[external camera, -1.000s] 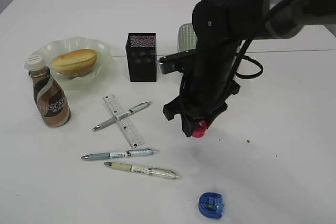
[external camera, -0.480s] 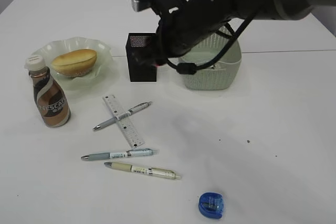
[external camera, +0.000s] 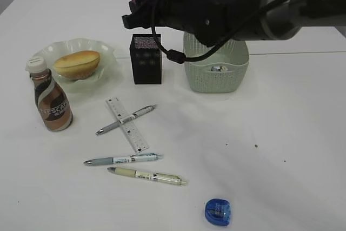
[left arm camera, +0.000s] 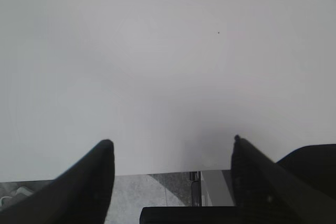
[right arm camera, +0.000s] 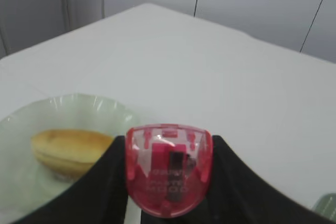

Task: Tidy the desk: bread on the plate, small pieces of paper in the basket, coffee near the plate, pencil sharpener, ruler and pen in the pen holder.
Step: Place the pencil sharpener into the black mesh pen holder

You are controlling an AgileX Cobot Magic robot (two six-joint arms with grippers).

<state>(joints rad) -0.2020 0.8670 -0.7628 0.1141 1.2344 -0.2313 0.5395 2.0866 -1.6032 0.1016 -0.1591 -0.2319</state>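
My right gripper (external camera: 140, 2) is shut on a red pencil sharpener (right arm camera: 169, 169), held in the air just above and behind the black mesh pen holder (external camera: 146, 59). A blue pencil sharpener (external camera: 218, 210) lies near the front desk edge. The ruler (external camera: 127, 125) lies crossed under a pen (external camera: 125, 119); two more pens (external camera: 121, 159) (external camera: 147, 175) lie in front. The bread (external camera: 77, 64) rests on the green plate (external camera: 111, 52), with the coffee (external camera: 51, 99) beside it. My left gripper (left arm camera: 170, 148) is open over bare desk (left arm camera: 157, 51), holding nothing.
The sage-green basket (external camera: 216, 77) stands right of the pen holder, a bit of paper (external camera: 219, 68) showing through its handle hole. My right arm (external camera: 243, 9) stretches from the right above the basket. The left wrist view shows the desk edge and floor below.
My right arm rose from low over the desk's middle and swung up and left with the red sharpener, ending above the pen holder. The basket came back into view.
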